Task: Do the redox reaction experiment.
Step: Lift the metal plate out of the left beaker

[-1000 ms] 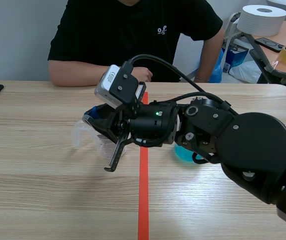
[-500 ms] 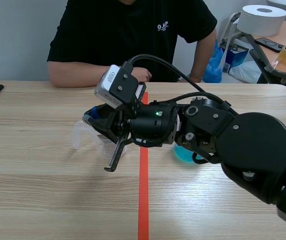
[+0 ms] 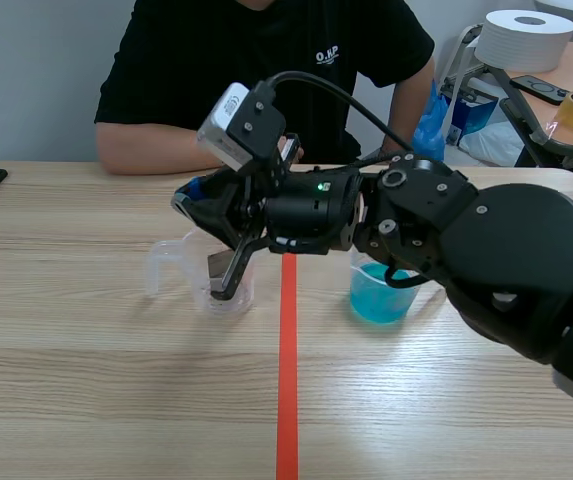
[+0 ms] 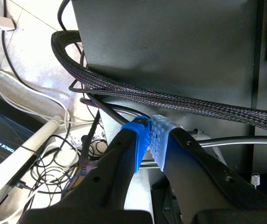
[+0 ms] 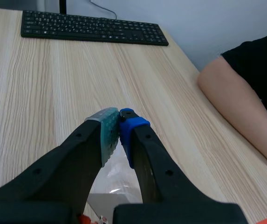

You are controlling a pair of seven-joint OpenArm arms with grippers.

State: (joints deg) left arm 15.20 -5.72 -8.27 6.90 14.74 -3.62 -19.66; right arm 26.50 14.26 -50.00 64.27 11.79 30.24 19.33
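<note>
- Right gripper (image 3: 188, 198): fingers closed, pads touching, and I see nothing between them. It hangs just above the clear plastic beaker with a side handle (image 3: 201, 285), tips aimed over its handle side.
- Clear cup of blue liquid (image 3: 381, 297): right of the beaker, across the tape line, under the right arm's wrist.
- Left gripper (image 4: 149, 135): pads pressed together on nothing, facing black cables, nowhere near the beaker.
- My read: the beaker sits below the right fingertips, so the right arm is nearer.
</note>
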